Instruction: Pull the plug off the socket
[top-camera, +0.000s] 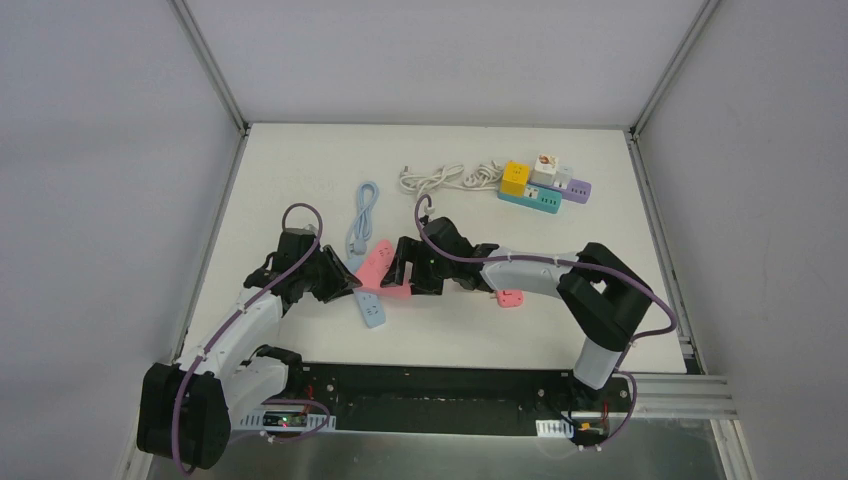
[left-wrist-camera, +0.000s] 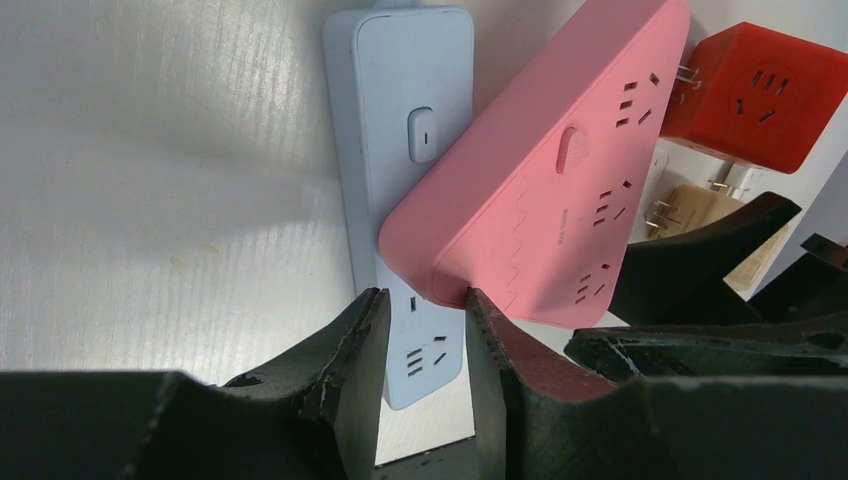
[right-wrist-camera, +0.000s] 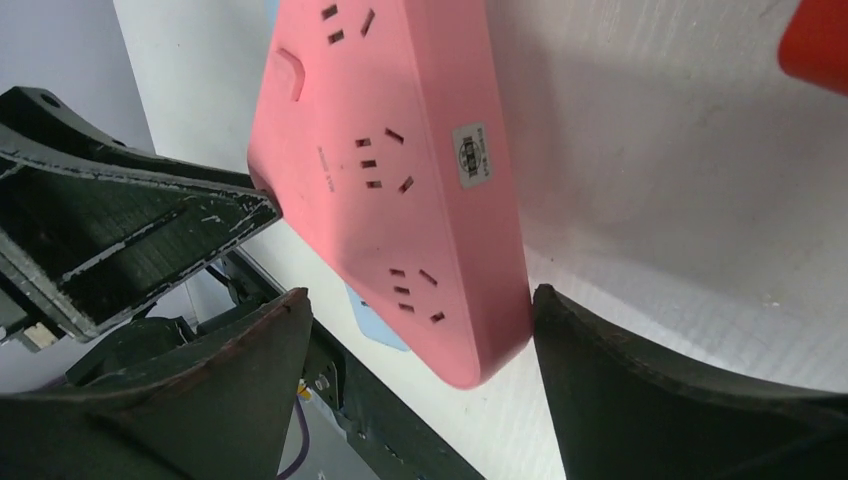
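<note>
A pink power strip (top-camera: 378, 266) lies at an angle across a light blue strip (top-camera: 372, 312). In the left wrist view the pink strip (left-wrist-camera: 560, 170) covers the middle of the blue strip (left-wrist-camera: 400, 140). My left gripper (left-wrist-camera: 425, 312) is open by a narrow gap over the blue strip's end, one fingertip (left-wrist-camera: 487, 320) touching the pink strip's corner. My right gripper (right-wrist-camera: 418, 298) stands wide open astride the pink strip's (right-wrist-camera: 400, 170) end, one fingertip (right-wrist-camera: 560, 320) against its edge. A red cube plug (left-wrist-camera: 745, 100) and a beige plug (left-wrist-camera: 700, 205) lie beyond, prongs bare.
The blue strip's cable (top-camera: 362, 212) runs toward the back. A white cable (top-camera: 440, 178) and a cluster of coloured socket blocks (top-camera: 540, 185) sit at the back right. A small red plug (top-camera: 510, 297) lies beside the right arm. The table's front edge (top-camera: 450, 368) is close.
</note>
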